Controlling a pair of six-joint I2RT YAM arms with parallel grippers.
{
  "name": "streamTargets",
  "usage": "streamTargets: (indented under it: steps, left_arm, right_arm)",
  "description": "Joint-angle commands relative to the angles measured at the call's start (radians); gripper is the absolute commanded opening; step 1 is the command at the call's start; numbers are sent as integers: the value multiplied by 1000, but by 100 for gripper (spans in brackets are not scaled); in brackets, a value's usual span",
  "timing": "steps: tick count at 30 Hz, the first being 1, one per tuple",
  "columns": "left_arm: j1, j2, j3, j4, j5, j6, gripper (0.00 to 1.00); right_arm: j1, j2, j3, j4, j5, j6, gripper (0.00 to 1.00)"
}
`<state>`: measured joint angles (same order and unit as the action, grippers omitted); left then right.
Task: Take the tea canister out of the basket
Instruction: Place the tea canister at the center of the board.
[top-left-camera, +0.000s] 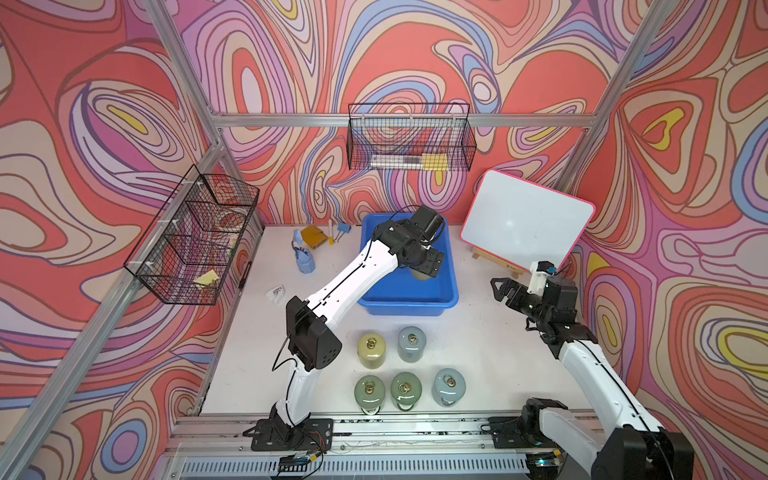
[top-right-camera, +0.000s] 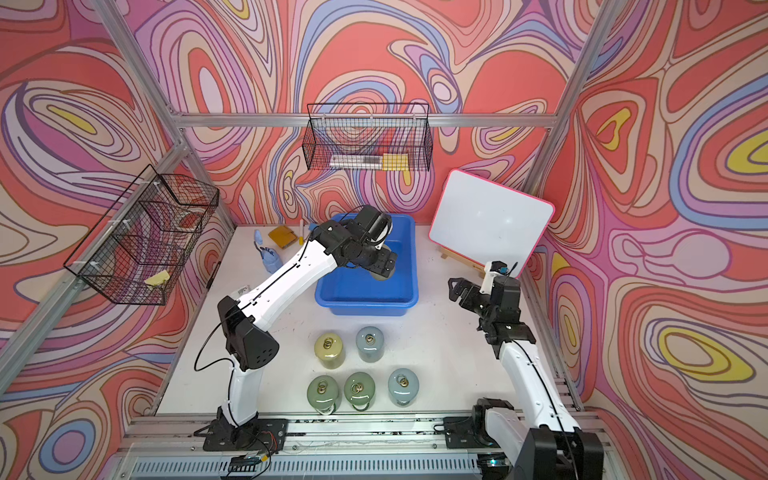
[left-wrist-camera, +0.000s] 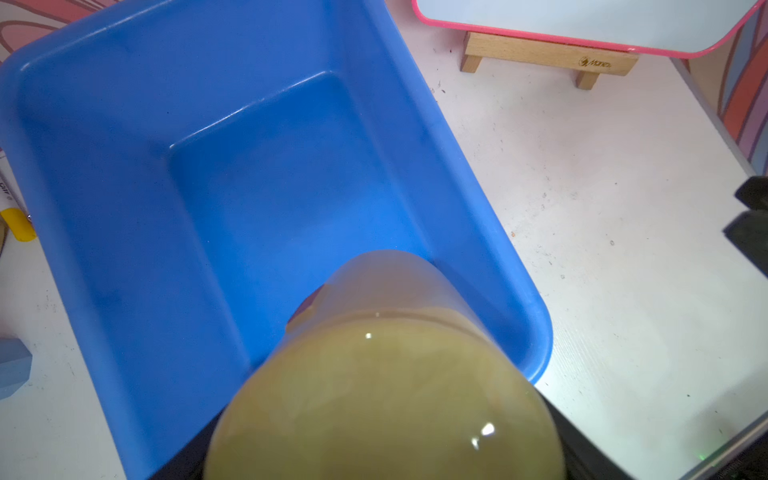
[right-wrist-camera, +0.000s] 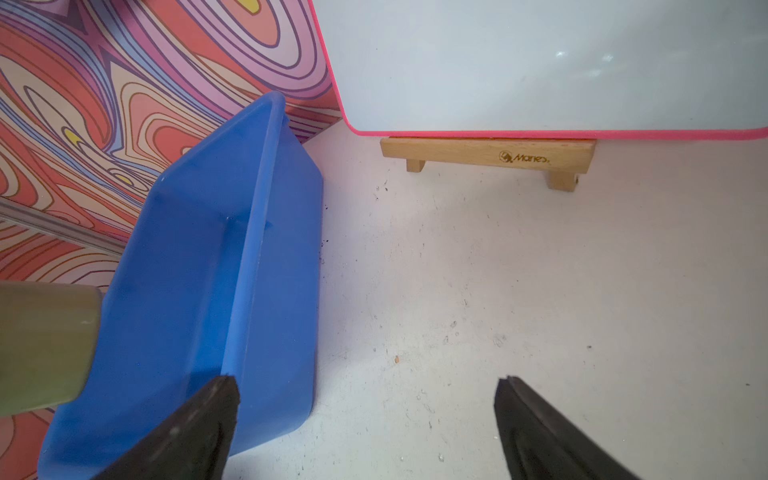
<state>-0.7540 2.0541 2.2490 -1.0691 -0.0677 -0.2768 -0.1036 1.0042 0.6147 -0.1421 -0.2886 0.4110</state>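
The blue basket (top-left-camera: 407, 305) (top-right-camera: 365, 306) stands at the back middle of the table. My left gripper (top-left-camera: 424, 268) (top-right-camera: 380, 270) is above its right half and is shut on an olive-green tea canister (top-left-camera: 419, 276) (left-wrist-camera: 386, 395). In the left wrist view the canister fills the near field, with its base over the basket's (left-wrist-camera: 124, 208) inner wall near a corner. The base does not touch the floor. The right wrist view shows the canister (right-wrist-camera: 41, 345) beyond the basket's (right-wrist-camera: 249, 249) rim. My right gripper (top-left-camera: 500, 289) (right-wrist-camera: 365, 390) hovers open and empty to the right of the basket.
Several tea canisters stand in front of the basket, among them a yellow-green one (top-left-camera: 371, 349) and a grey-blue one (top-left-camera: 449, 386). A pink-rimmed whiteboard (top-left-camera: 528, 224) leans on a wooden stand at the back right. Small items (top-left-camera: 311, 237) lie left of the basket. Black wire baskets (top-left-camera: 409, 139) hang on the walls.
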Motion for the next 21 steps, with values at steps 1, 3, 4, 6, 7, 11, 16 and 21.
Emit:
streamTargets:
  steps: [1,3,4,6,7,11,16,21]
  left_arm:
    - [-15,-68,-3,19,21,1,36]
    - [-29,-78,-12,19,19,0,35]
    - [-40,-84,-18,21,15,0,35]
    - [-60,-95,-30,26,2,-2,35]
    - [-70,-99,-36,29,-5,-4,35]
    - [-125,-116,-57,36,-29,-15,35]
    - [-205,-124,-73,46,-55,-32,35]
    - [-279,-120,-92,62,-62,-54,34]
  right_arm:
    - [-4,-1,-15,12,11,-4,98]
    - [-4,-4,-16,13,15,-1,98]
    - [-4,-4,-16,12,17,-3,98]
    - [-4,-7,-16,11,23,-3,98]
    - [-4,-9,-18,11,27,-3,98]
    - [-4,-14,-19,7,51,-1,98]
    - [-4,-25,-21,-7,95,3,98]
    - [-4,-32,-26,-18,141,10,98]
